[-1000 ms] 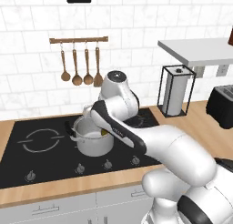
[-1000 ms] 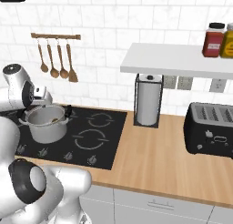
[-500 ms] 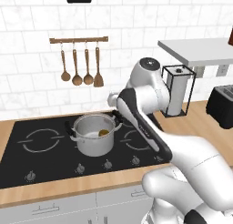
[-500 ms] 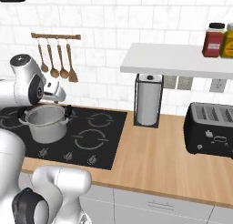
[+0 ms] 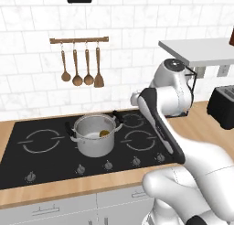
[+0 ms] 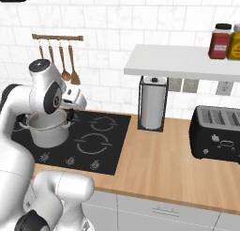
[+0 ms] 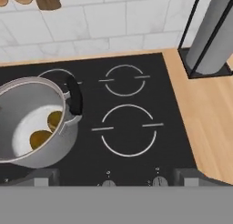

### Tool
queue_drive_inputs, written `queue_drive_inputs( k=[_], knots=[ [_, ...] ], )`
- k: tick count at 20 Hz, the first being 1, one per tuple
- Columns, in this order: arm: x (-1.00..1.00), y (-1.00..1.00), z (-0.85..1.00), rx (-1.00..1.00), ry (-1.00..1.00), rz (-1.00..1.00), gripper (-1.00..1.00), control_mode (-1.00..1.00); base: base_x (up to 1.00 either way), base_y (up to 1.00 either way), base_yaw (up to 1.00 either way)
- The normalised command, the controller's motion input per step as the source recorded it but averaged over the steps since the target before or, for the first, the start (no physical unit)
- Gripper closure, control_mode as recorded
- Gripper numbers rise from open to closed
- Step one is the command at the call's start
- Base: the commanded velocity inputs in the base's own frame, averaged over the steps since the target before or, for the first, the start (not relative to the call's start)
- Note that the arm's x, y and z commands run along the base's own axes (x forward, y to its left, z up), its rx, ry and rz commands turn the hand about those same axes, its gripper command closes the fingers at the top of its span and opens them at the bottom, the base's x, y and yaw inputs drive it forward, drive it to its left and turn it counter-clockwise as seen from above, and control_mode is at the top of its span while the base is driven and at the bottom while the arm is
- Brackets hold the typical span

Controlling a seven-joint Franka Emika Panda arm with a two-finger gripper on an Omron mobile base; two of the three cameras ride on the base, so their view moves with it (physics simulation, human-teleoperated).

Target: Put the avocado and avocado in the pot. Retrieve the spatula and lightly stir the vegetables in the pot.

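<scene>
The arm (image 5: pixel 183 141) is glossy white, built of thick rounded segments that swell at each joint. Dark grey to black bands and round caps mark the joints, one cap facing out on the elbow housing (image 6: pixel 50 97). No cables, screws or lettering can be made out.

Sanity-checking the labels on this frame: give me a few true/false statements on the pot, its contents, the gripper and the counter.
1. The silvery steel pot stands on the black cooktop. True.
2. Two small olive-brown vegetables lie inside the pot. True.
3. The gripper is shut on a grey metal spatula. False: its jaws stand open with nothing between them.
4. The wooden utensils lie on the counter beside the pot. False: they hang from a rail on the tiled wall.
5. A black toaster sits on the wooden counter. True.
</scene>
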Motion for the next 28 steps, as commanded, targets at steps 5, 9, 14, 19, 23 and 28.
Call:
queue_drive_inputs(
  k=[5,9,14,19,23,28],
  knots=[
    [-0.1,-0.02,0.0,0.0,0.0,0.0,-1.0,1.0,-0.44,0.05,0.0],
    [0.0,0.0,0.0,0.0,0.0,0.0,-1.0,1.0,-0.47,0.67,0.0],
    [0.0,0.0,0.0,0.0,0.0,0.0,-1.0,1.0,0.12,1.0,0.0],
    [0.0,0.0,0.0,0.0,0.0,0.0,-1.0,1.0,0.37,0.88,0.0],
    [0.0,0.0,0.0,0.0,0.0,0.0,-1.0,1.0,0.48,0.2,0.0],
    [0.0,0.0,0.0,0.0,0.0,0.0,-1.0,1.0,0.8,0.19,-0.03]
  ],
)
